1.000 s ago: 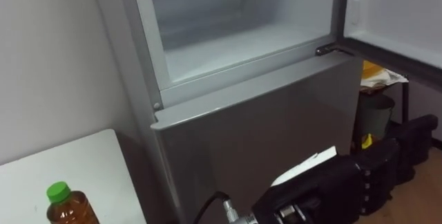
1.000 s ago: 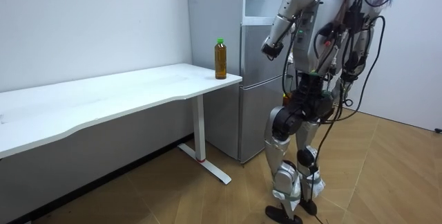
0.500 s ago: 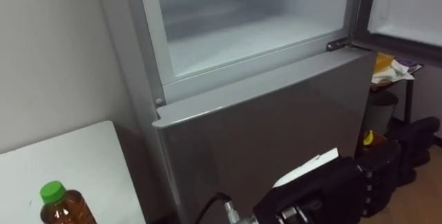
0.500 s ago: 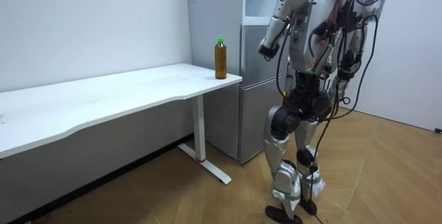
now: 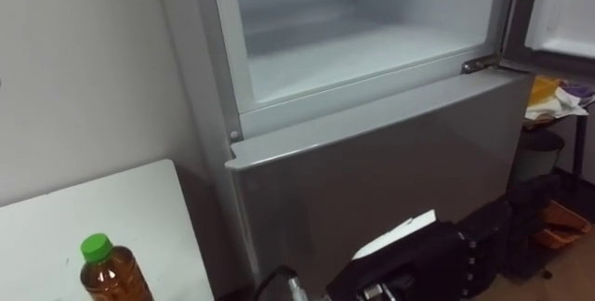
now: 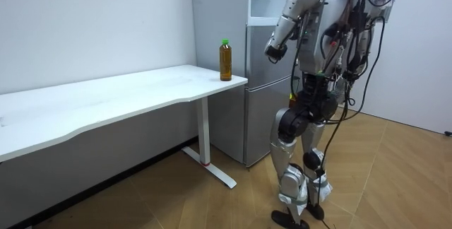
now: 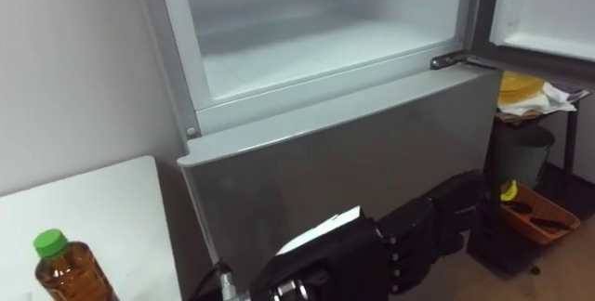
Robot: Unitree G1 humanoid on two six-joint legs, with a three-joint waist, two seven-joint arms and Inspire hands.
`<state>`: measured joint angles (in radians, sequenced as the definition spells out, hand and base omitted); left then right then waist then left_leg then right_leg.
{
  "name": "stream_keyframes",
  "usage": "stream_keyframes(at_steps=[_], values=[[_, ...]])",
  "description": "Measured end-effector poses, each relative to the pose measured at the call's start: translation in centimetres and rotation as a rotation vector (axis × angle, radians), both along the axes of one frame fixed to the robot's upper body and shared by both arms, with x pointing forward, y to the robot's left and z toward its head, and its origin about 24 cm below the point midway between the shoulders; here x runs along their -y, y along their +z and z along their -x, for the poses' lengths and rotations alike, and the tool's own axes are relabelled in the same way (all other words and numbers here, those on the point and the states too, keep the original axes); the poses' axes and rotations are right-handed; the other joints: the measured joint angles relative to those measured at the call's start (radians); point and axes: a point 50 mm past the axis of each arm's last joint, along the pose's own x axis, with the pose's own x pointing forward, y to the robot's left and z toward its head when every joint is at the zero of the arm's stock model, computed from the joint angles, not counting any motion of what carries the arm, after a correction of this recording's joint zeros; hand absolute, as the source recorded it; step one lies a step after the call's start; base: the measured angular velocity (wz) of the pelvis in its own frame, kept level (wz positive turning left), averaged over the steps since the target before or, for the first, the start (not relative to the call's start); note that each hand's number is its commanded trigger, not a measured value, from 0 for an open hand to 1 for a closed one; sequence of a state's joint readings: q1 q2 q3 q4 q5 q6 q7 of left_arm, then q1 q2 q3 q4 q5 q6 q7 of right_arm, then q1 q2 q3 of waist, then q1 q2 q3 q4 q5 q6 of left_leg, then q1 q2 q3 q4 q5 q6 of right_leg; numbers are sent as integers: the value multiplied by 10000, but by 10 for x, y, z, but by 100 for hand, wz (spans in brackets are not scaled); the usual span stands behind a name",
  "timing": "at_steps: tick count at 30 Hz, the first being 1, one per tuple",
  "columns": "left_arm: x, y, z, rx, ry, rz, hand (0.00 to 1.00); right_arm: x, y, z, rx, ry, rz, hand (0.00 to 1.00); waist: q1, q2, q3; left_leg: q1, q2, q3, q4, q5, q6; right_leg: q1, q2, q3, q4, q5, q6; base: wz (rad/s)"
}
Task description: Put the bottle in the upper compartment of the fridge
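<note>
ok, head camera is on the fridge (image 5: 203, 87). its grey lower door (image 5: 390, 171) is closed and takes up the middle of the frame. the upper compartment (image 5: 363, 50) runs across the top of the frame, open, white inside. the upper door (image 5: 565, 8) is swung out at the upper right corner.

bottle (image 5: 113, 275) is down in the lower left corner of the frame. it's upright on the white worktop (image 5: 84, 213), with a green cap (image 5: 96, 246) on and brown liquid inside. it stands well apart from my hand, nothing touching it.

my left hand (image 5: 418, 262) sits at the bottom centre of the frame, in front of the lower door, black, back of it toward the camera. the fingers (image 7: 435, 221) reach toward the right of the frame, loosely straight and side by side, holding nothing.

lower right of the frame, beside the fridge, there's a dark bin (image 7: 521, 148) and an orange tray (image 7: 526, 219) down on the floor.

in the room view the robot is upright on the wood floor (image 6: 176, 194), just in front of the fridge, past the end of the worktop on the room view's right. its left forearm is lifted at chest height. the bottle is on the worktop's corner nearest the fridge, about the middle of that view.
</note>
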<state>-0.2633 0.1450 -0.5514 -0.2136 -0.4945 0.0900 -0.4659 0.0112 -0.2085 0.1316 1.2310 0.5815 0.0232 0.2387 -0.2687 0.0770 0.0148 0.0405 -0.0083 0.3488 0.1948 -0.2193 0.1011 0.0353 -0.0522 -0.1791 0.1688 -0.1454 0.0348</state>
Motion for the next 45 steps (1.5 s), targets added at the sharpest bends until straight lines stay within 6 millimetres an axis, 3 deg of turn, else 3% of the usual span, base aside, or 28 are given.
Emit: stream_keyframes(at_steps=[5,9,17,23,29,36,40,45], values=[[-13,-17,1,-426,511,-717,0,-3,2,-8,296,285,74,0,232,-83,-55,-90,10,-142,19,41,-48,27,-30,-200,34,-9,-23,10],[-29,-36,6,-1139,1070,-1074,0,-10,0,-4,324,53,-196,0,487,-322,-136,-100,19,-356,30,64,-86,161,-52,-434,-7,-49,-77,18],[-44,-63,16,-1665,1583,-2063,0,-11,2,-10,589,89,-155,0,875,-366,-111,-201,2,-614,82,70,-95,211,-62,-590,-21,-59,-83,9],[-59,-98,24,-3097,1978,-2681,0,-13,2,-12,755,203,-295,0,1120,-468,-43,-195,-3,-669,82,78,-109,298,14,-539,-61,-91,-92,2],[-67,-113,32,-3640,2324,-2993,0,-14,3,-14,848,252,-296,0,1162,-524,-19,-324,-42,-833,105,84,-111,210,-3,-714,-114,-114,-80,8],[-89,-153,35,-4559,3460,-4482,0,-16,3,-14,997,411,-274,0,1283,-672,33,-307,-50,-1027,40,93,-134,322,-4,-864,1,-134,-95,5],[-104,-174,46,-4637,4195,-5762,0,-18,3,-13,1145,485,-247,0,1473,-791,-93,-287,-52,-1078,54,98,-141,345,-8,-972,15,-133,-96,4],[-127,-202,65,-5136,5208,-7419,0,-18,3,-9,1171,695,-72,0,1637,-870,-121,-248,-58,-1192,93,106,-148,483,-8,-982,19,-133,-96,6]])
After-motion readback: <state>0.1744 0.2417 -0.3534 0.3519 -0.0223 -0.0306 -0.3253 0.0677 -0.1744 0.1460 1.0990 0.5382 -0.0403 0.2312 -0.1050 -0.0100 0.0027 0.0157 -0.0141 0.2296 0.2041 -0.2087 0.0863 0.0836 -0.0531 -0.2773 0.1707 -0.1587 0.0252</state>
